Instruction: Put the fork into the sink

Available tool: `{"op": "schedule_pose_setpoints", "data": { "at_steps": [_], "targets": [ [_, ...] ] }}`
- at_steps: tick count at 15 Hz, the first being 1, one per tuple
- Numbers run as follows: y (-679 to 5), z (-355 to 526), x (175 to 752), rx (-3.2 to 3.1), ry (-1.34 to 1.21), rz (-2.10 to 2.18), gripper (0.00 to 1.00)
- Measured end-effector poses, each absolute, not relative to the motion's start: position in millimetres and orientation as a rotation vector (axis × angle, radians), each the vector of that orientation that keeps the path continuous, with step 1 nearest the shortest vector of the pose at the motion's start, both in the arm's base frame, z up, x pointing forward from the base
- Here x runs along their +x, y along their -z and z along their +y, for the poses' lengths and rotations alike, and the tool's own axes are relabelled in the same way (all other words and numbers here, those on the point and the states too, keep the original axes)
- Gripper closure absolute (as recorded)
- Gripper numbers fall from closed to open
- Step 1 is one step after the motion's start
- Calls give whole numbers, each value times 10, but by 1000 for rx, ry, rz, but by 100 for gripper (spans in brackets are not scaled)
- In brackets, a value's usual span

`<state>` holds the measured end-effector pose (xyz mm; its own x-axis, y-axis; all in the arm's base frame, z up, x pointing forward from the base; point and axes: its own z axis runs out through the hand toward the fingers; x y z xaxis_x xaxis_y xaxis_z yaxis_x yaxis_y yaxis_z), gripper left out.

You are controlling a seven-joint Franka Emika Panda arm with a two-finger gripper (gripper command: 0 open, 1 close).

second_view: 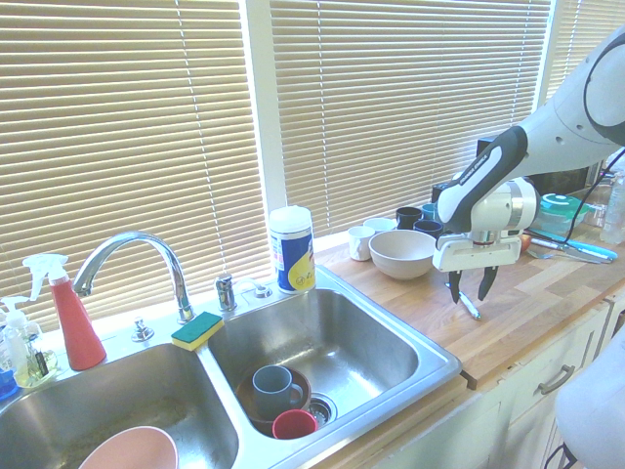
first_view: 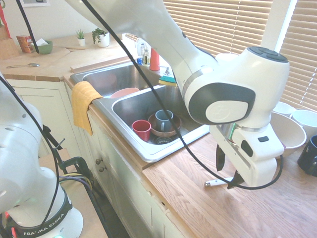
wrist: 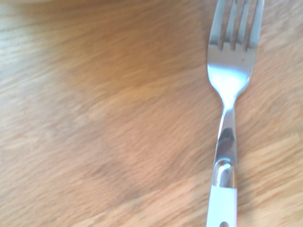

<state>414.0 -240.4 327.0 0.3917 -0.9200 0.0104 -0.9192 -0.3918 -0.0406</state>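
The fork (wrist: pixel 226 142), with silver tines and a white handle, lies flat on the wooden counter to the right of the sink (second_view: pixel 430 354). In the first exterior view only the fork's handle end (first_view: pixel 214 183) sticks out from under the hand. My gripper (second_view: pixel 470 293) points straight down over the fork (second_view: pixel 470 306), its two dark fingers apart, one on each side of the handle and well above the wood. The same gripper (first_view: pixel 228 171) is open in the first exterior view. The steel double sink (first_view: pixel 130 135) lies left of it.
The near basin holds a red cup (first_view: pixel 142 130) and a blue mug in a brown bowl (first_view: pixel 165 121). A pink bowl (second_view: pixel 130 451) sits in the other basin. A yellow cloth (first_view: pixel 84 105) hangs over the rim. A white bowl (second_view: pixel 402 253) and dark mugs (second_view: pixel 408 217) stand behind the gripper.
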Motion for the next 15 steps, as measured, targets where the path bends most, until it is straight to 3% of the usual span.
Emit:
{"op": "schedule_pose_setpoints", "data": {
  "at_steps": [15],
  "targets": [
    [-3189, -2497, 4077, -2543, 54, 1752, 100]
  ]
}}
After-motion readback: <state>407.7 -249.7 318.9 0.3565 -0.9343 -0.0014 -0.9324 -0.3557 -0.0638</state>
